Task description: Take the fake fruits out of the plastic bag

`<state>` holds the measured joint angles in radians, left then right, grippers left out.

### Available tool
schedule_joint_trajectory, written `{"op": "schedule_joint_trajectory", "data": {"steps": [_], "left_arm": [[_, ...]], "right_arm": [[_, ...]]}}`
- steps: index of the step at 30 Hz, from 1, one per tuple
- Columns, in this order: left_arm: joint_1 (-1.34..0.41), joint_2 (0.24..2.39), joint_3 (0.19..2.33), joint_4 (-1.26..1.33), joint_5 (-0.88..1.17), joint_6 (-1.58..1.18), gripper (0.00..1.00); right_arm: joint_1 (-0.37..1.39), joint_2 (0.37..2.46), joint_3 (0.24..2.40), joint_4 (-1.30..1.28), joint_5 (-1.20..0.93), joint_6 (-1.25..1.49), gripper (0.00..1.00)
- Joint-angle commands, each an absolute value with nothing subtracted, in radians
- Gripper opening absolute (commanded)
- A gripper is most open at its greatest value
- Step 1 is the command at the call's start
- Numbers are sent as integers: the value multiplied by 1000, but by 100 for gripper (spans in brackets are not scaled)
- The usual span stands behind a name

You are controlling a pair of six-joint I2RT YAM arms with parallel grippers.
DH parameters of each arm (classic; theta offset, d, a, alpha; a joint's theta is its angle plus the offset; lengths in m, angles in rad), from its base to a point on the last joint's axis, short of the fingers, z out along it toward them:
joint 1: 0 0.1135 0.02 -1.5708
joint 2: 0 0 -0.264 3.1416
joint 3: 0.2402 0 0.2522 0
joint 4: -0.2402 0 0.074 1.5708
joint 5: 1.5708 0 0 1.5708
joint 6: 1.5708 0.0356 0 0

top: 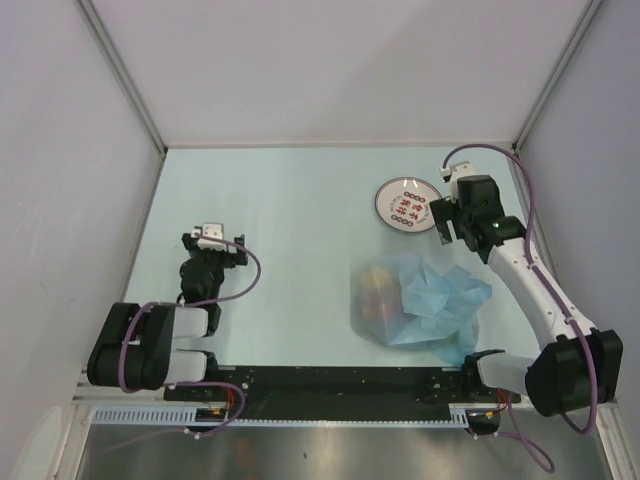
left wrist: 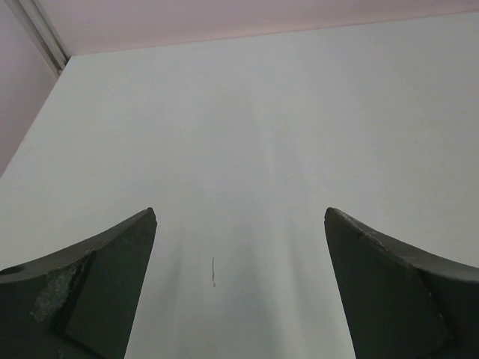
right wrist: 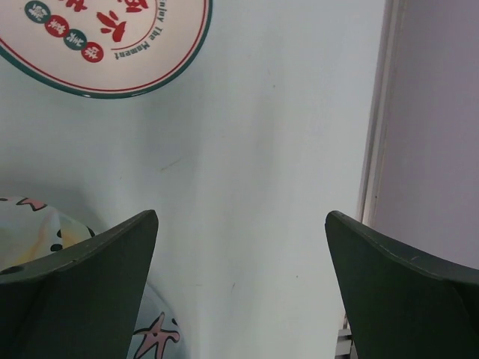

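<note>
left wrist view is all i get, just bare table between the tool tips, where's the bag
observer: The plastic bag lies on the right half of the table, near the front edge.
operator: fruits out yet
observer: No, the fake fruits show through the bag's left part, inside it.
operator: and the right tool
observer: The right tool is open and holds nothing, over bare table just right of the plate.
</note>
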<state>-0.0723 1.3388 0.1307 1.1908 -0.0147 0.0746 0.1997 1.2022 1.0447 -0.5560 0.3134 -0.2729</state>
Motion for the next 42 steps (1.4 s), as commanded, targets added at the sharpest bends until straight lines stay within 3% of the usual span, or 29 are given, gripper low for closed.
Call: {"op": "schedule_joint_trajectory", "data": {"steps": [1, 3, 6, 12, 15, 17, 25, 30, 36, 38, 42], "left_arm": [[-83, 1191, 205, 966, -9, 106, 100], [-123, 1096, 381, 608, -9, 147, 100], [-198, 1091, 613, 314, -90, 121, 100], [-345, 1150, 984, -25, -66, 43, 100], [-451, 1270, 1254, -275, 137, 86, 93], [-503, 1327, 1368, -340, 286, 87, 100], [-695, 1333, 1292, -324, 471, 144, 98], [-845, 1363, 1281, -281, 384, 290, 97], [-997, 1430, 1371, -271, 410, 342, 96], [-1074, 1460, 1402, -278, 400, 371, 96], [-1178, 1493, 1388, -230, 381, 402, 95]], "right_arm": [[218, 1238, 1114, -572, 303, -256, 100], [216, 1211, 1127, -596, 223, -311, 100], [210, 1184, 1170, -632, 33, -387, 100], [169, 1249, 1325, -654, -63, -258, 100], [108, 1259, 1388, -660, -54, -175, 100], [71, 1278, 1454, -692, -61, -131, 100], [8, 1201, 1482, -1047, -295, -204, 95], [-127, 1088, 1462, -1181, -385, -285, 95], [-204, 1068, 1476, -1232, -321, -272, 92], [-228, 1081, 1547, -1274, -325, -288, 92], [-284, 1088, 1735, -1475, -553, -502, 93]]}}
